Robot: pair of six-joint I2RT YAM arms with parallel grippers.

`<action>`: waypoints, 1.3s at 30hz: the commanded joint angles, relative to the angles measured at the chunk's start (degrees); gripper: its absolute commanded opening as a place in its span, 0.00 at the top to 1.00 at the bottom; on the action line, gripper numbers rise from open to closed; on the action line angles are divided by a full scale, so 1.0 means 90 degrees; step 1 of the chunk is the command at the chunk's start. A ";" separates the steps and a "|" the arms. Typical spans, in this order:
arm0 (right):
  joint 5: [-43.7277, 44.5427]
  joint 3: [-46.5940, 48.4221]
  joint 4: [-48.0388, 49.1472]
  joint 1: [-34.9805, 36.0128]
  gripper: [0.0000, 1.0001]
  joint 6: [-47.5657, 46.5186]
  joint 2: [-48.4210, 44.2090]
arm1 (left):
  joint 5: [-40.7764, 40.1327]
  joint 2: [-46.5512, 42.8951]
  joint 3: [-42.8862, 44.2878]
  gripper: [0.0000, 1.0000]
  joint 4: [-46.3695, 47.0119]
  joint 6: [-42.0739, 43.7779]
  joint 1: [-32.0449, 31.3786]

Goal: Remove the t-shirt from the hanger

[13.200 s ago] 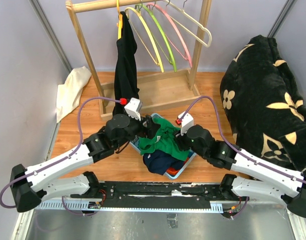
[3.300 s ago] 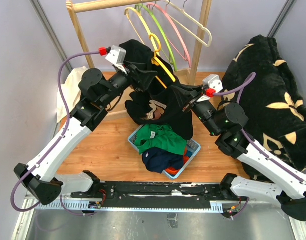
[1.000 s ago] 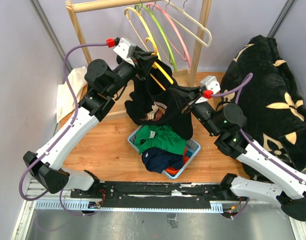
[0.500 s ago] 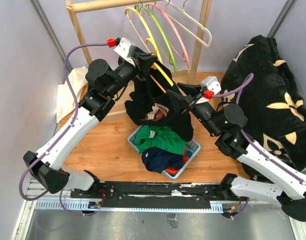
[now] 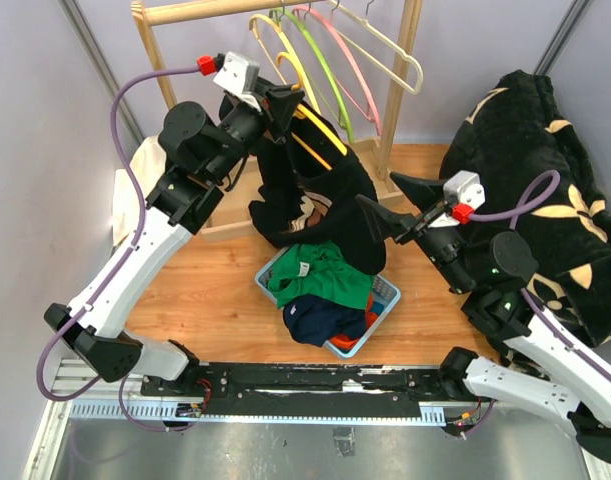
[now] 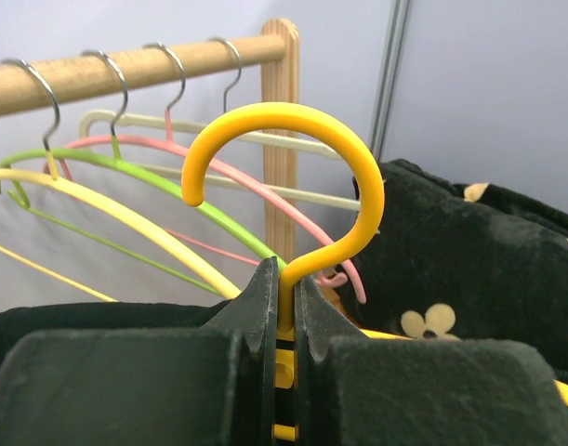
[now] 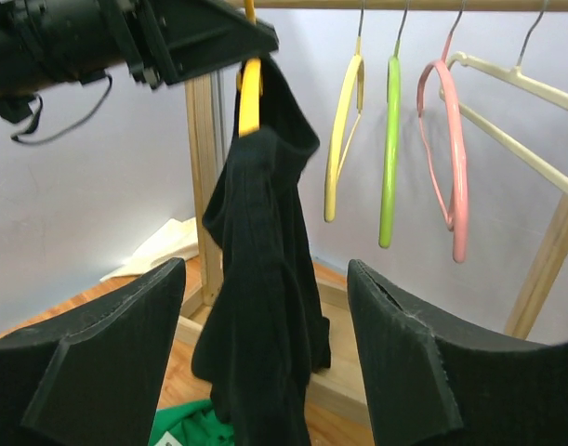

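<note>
A black t-shirt (image 5: 320,200) hangs bunched from a yellow hanger (image 5: 310,130) in front of the wooden rack. My left gripper (image 5: 285,100) is shut on the neck of the hanger, just under its hook (image 6: 274,111), and holds it off the rail. In the left wrist view the jaws (image 6: 284,279) pinch the yellow stem. My right gripper (image 5: 375,188) stands open to the right of the t-shirt, apart from it. In the right wrist view the t-shirt (image 7: 260,223) droops from the hanger (image 7: 251,98), framed between the spread fingers (image 7: 107,353).
On the rack's rail (image 5: 205,10) hang pale yellow, green, pink and cream hangers (image 5: 335,80). A blue basket (image 5: 383,297) with green and navy clothes sits below the t-shirt. A black floral blanket (image 5: 535,180) fills the right side. A white cloth (image 5: 145,180) lies at the left.
My right gripper has opened, let go of the t-shirt and drawn back to the right. The left arm has risen well up, its gripper now closed on the hanger.
</note>
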 commanded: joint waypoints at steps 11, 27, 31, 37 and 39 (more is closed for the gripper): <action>0.0353 -0.0628 -0.0781 0.0018 0.42 0.0054 -0.0507 | -0.0398 0.0407 0.1212 1.00 -0.0289 0.0206 -0.0012; 0.0861 -0.0887 -0.0722 0.0017 0.88 0.0043 -0.0612 | -0.0497 0.0672 0.2187 0.99 -0.0692 0.0186 -0.0012; 0.1023 -0.0956 -0.0639 0.0017 0.92 0.0036 -0.0600 | -0.0644 0.0720 0.2454 1.00 -0.0846 0.0106 -0.0012; 0.1101 -0.0999 -0.0510 0.0010 0.95 0.0001 -0.0465 | -0.0810 0.0774 0.2932 1.00 -0.1040 -0.0029 -0.0012; 0.1125 -0.1017 -0.0468 0.0011 0.95 -0.0014 -0.0412 | -0.0881 0.0768 0.3017 0.99 -0.1055 -0.0046 -0.0009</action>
